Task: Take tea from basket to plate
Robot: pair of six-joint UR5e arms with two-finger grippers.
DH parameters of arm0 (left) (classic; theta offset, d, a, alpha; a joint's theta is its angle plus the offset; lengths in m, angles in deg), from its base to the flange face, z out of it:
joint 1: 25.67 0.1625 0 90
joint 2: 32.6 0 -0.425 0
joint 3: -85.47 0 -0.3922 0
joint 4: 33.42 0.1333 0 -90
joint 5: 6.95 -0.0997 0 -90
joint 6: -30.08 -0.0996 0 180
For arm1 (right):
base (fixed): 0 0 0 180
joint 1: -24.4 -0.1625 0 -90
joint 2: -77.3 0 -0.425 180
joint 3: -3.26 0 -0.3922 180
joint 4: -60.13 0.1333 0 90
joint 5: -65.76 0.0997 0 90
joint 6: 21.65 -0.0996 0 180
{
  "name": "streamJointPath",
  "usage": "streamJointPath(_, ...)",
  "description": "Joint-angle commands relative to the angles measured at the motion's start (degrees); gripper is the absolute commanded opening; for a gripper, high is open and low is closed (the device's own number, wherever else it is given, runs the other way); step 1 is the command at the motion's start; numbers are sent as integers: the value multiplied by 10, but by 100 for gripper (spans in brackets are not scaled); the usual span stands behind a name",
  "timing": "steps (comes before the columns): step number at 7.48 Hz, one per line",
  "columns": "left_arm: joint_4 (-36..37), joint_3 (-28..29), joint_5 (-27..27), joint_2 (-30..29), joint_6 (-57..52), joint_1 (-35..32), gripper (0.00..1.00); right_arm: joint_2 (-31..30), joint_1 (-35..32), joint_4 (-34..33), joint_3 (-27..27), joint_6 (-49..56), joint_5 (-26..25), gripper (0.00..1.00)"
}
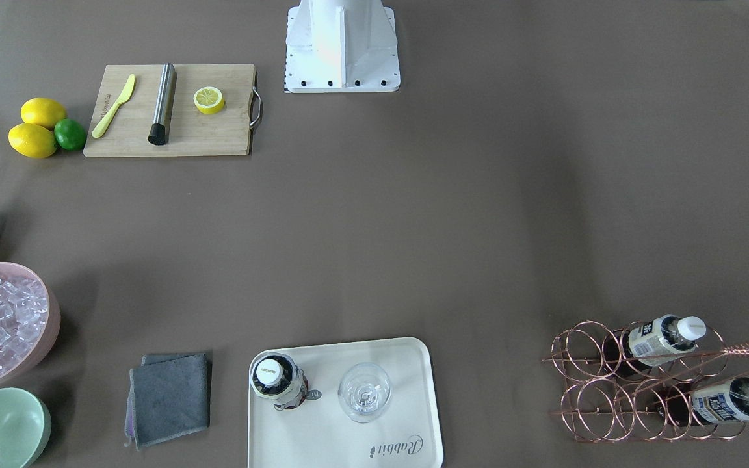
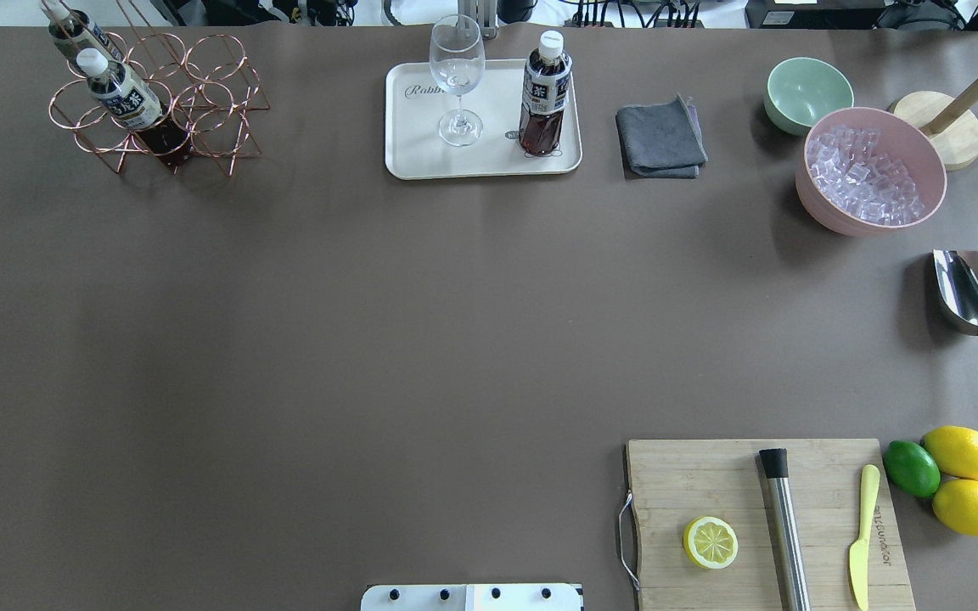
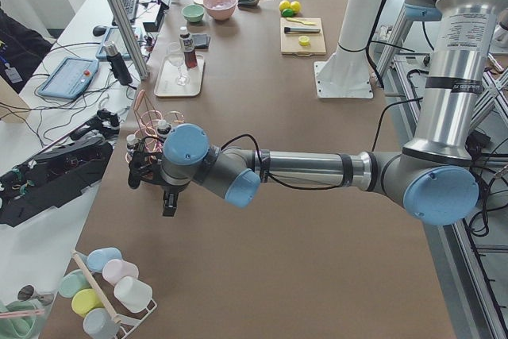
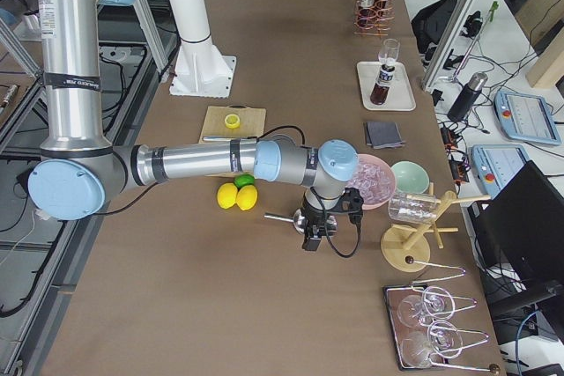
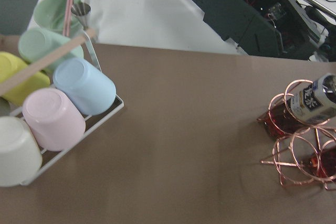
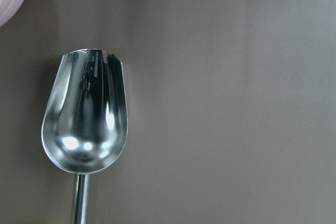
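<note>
One tea bottle [image 2: 544, 102] stands upright on the cream plate [image 2: 489, 163], upper centre of the overhead view, beside a wine glass [image 2: 458, 76]. Two other bottles [image 2: 121, 95] lie in the copper wire basket [image 2: 192, 102], upper left. The left tool [image 3: 170, 200] and right tool [image 4: 311, 237] are both open

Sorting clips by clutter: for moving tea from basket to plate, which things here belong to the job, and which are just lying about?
Job: tray; bottle of tea standing on it; wire basket; two more bottles in it.
Lying about: wine glass, cloth, green bowl, bowl of ice, scoop, cutting board, lemons and lime.
</note>
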State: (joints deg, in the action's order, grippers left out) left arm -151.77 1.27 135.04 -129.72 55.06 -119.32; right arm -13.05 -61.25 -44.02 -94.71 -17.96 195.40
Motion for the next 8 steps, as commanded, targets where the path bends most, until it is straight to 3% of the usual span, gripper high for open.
streamJointPath(1,33,-8,71,53,-70,4,98,0,0,0,0,0,0,100)
streamJointPath(3,34,-31,67,97,-77,18,98,0,0,0,0,0,-1,100)
streamJointPath(5,78,-46,7,95,-92,92,98,0,0,0,1,0,-1,100)
streamJointPath(7,286,-157,0,97,-122,71,98,0,0,0,1,0,-1,100)
streamJointPath(8,353,-162,-32,93,-225,26,98,0,0,0,1,0,-1,100)
